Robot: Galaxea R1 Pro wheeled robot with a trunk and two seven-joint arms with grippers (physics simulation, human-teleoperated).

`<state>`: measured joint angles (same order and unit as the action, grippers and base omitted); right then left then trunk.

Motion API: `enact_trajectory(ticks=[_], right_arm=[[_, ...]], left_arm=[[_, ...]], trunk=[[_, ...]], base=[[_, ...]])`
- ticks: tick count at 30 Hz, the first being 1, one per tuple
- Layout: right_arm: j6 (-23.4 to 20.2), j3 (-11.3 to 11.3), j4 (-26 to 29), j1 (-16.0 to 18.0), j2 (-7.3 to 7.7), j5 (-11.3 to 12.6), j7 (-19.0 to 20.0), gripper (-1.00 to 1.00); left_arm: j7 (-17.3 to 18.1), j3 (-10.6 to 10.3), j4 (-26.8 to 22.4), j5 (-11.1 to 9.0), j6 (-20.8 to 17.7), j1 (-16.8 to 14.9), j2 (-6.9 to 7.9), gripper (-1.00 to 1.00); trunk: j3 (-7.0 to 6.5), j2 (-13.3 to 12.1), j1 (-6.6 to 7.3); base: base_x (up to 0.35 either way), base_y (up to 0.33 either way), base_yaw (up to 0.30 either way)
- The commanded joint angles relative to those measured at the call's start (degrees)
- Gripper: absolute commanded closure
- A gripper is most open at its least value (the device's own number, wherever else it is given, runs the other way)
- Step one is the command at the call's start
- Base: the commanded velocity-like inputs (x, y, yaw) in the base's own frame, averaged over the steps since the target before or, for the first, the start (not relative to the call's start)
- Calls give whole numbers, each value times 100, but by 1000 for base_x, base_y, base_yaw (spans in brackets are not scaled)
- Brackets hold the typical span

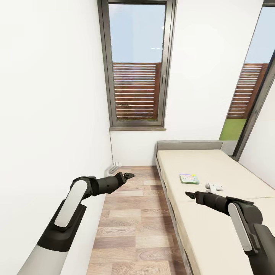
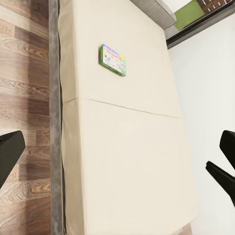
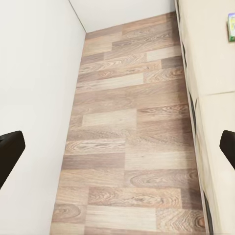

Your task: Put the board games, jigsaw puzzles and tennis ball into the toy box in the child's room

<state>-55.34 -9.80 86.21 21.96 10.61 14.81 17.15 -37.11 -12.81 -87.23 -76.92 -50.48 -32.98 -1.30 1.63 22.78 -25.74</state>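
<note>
Robot faces bed, green board game on mattress mid-right. Left gripper and right gripper both spread, empty. Best bet: roll closer, lower right gripper flat over game edges.

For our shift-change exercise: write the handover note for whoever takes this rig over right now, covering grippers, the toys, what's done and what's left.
Left gripper: open, empty, over the floor.
Right gripper: open, empty, over the bed edge.
One board game lies flat on the bed.
Nothing picked up yet.
Left: probably approach the bed, take the board game, then find the table, toy box and remaining toys.
</note>
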Motion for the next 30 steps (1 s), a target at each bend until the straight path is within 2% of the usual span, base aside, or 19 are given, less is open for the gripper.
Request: enact_trajectory(ticks=[1,15,30], right_arm=[[-21,-7,17,-21,-5,-34,48,-100],[-13,47,77,-126,-29,-34,51,-100],[-12,64,87,-145,-40,-39,47,-100]], left_arm=[[-60,1,-5,-57,-6,-6,-2,-100],[-62,6,2,-51,-9,-6,5,-100],[-62,3,4,-44,-14,-6,7,-100]], trunk=[[14,14,-4],[14,14,-4],[14,14,-4]], base=[[0,0,0],[19,0,0],[226,0,0]])
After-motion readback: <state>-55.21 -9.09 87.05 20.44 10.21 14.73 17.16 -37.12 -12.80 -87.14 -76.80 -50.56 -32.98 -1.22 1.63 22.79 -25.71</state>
